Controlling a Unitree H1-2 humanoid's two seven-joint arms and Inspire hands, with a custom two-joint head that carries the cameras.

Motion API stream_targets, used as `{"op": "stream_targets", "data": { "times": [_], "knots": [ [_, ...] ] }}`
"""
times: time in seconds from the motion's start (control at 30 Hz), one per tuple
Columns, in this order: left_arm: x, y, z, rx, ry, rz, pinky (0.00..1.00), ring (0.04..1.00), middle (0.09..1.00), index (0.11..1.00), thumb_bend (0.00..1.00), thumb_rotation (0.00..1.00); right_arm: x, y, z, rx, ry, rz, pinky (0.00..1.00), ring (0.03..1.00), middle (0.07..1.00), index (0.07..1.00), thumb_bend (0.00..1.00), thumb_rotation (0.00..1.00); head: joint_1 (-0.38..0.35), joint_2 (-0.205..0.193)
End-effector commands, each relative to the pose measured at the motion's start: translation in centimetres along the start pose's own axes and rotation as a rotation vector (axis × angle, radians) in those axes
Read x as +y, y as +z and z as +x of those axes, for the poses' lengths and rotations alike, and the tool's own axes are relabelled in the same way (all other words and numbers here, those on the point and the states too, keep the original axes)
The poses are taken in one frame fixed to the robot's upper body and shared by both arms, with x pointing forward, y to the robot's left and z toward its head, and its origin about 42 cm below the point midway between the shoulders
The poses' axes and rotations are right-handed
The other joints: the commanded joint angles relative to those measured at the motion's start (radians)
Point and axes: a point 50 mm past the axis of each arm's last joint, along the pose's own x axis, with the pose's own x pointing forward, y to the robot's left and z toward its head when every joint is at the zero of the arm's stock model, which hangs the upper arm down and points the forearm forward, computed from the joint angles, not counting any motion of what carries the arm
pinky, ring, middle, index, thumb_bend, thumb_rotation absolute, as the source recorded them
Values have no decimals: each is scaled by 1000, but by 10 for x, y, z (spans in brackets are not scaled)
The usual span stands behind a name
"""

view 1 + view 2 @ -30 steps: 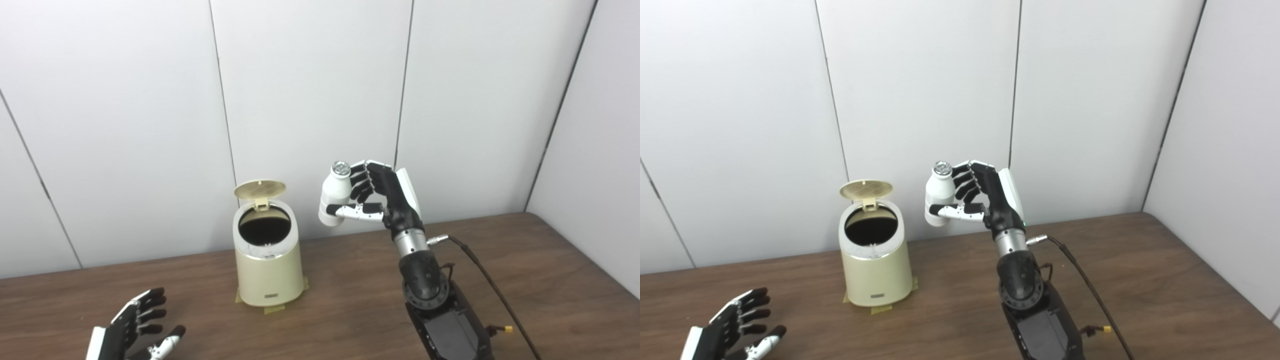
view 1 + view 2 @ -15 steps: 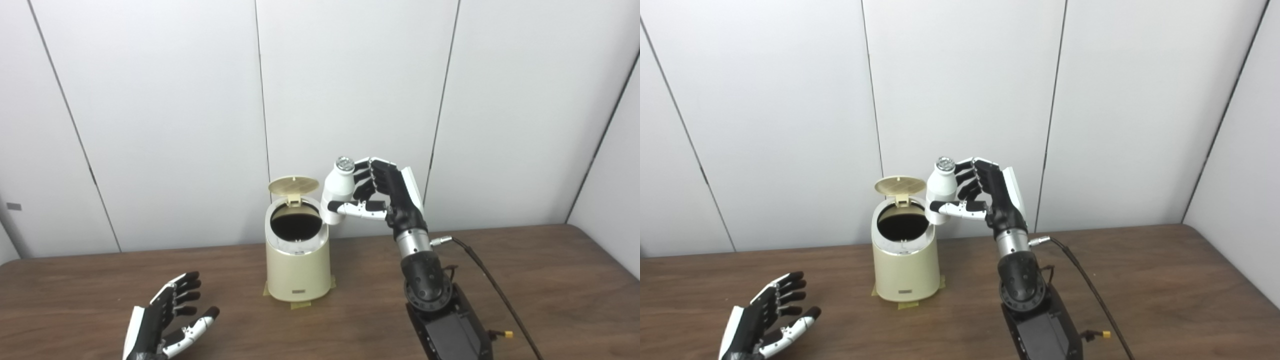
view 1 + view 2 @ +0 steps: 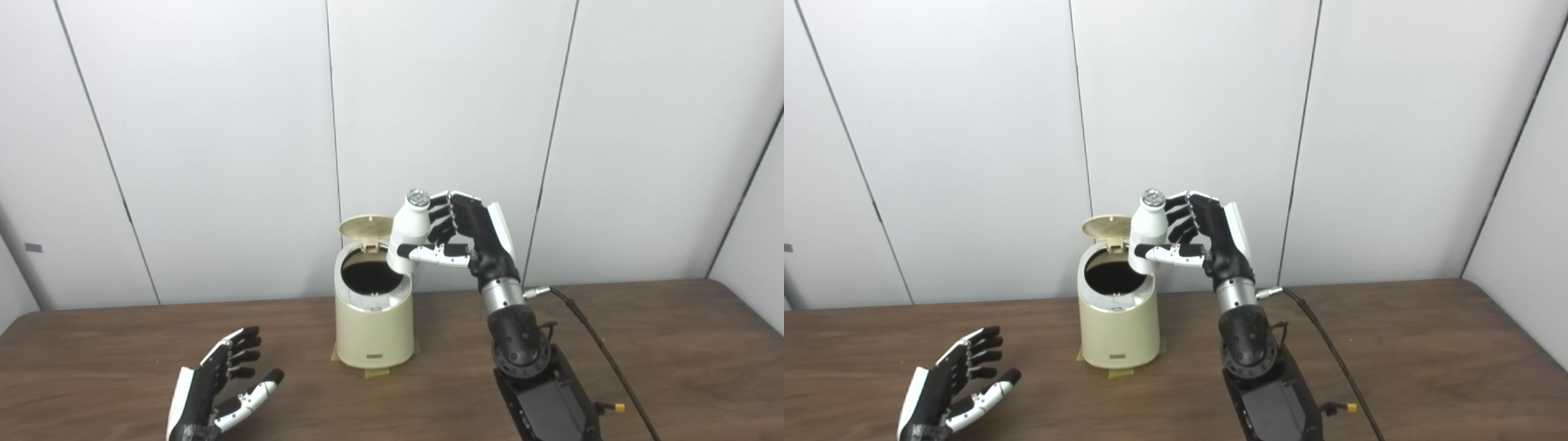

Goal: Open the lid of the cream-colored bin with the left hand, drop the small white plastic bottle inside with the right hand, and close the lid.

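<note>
Bottle (image 3: 408,236): one, small, white, round body, narrow neck, silvery cap; tilted slightly, held in the air over the bin's right rim.
Bin (image 3: 374,327): one, cream, cylindrical, dark inside, on the table (image 3: 674,343).
Lid (image 3: 365,225): one, round, ribbed, raised at the back hinge.
Right hand (image 3: 468,236): fingers and thumb wrapped round the bottle.
Left hand (image 3: 223,386): empty, fingers spread, low near the table, well left of the bin.

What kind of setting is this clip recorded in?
Most likely a lab or test booth, not a home: plain white wall panels enclose a bare wooden table, and the cream bin is taped down at its base.
</note>
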Motion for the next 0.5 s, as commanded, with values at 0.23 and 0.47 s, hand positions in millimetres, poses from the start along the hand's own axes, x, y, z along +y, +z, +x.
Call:
{"op": "stream_targets", "data": {
  "times": [0.23, 0.47],
  "knots": [
    [-15, 0, -5, -5, 6, -20, 667, 747, 785, 818, 656, 181, 15, 28, 20, -89, 18, 13, 294, 382, 474, 541, 513, 0, 9, 7],
    [-17, 2, -5, -5, 5, -20, 662, 745, 785, 818, 650, 189, 26, 25, 19, -74, 47, 14, 301, 382, 469, 549, 512, 0, 20, 13]
  ]
}}
